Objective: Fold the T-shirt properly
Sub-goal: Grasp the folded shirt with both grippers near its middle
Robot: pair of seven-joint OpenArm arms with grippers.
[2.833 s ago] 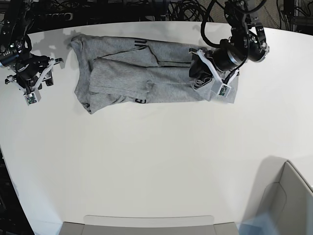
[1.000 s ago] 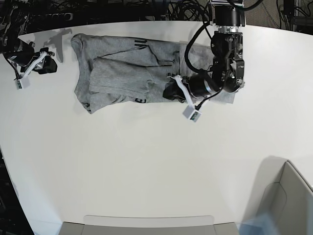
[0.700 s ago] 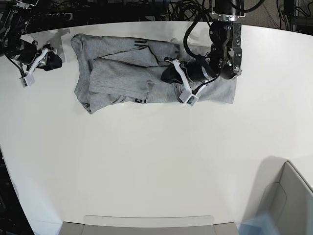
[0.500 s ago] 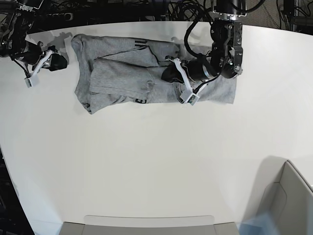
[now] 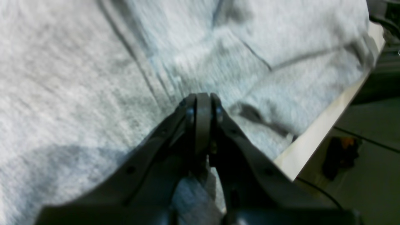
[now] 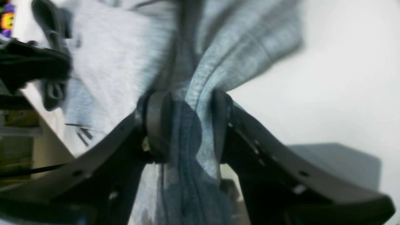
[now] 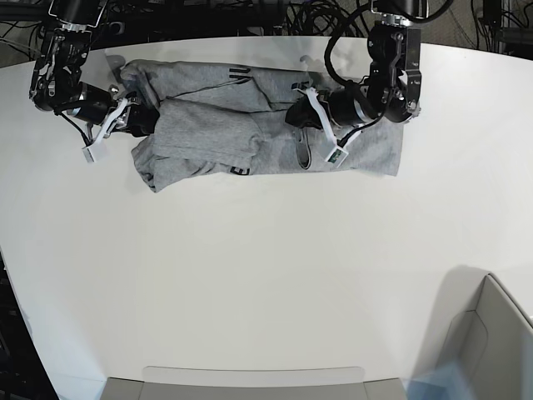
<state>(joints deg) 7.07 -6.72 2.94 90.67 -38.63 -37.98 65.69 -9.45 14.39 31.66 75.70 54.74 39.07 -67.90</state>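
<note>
White tabletop holds the soft grey short-sleeved T-shirt, bunched in a long strip near the far edge, dark letters peeking out. Lots of bare room lies in front. Left gripper has its fingers pressed together over the cloth. Right gripper fingers, partly open, pinch a thick fold.

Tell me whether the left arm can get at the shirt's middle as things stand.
Probably yes: the left gripper, jaws shut, already sits over the T-shirt mid-body, with bare cloth beneath and nothing between. The right gripper works the far end.
</note>
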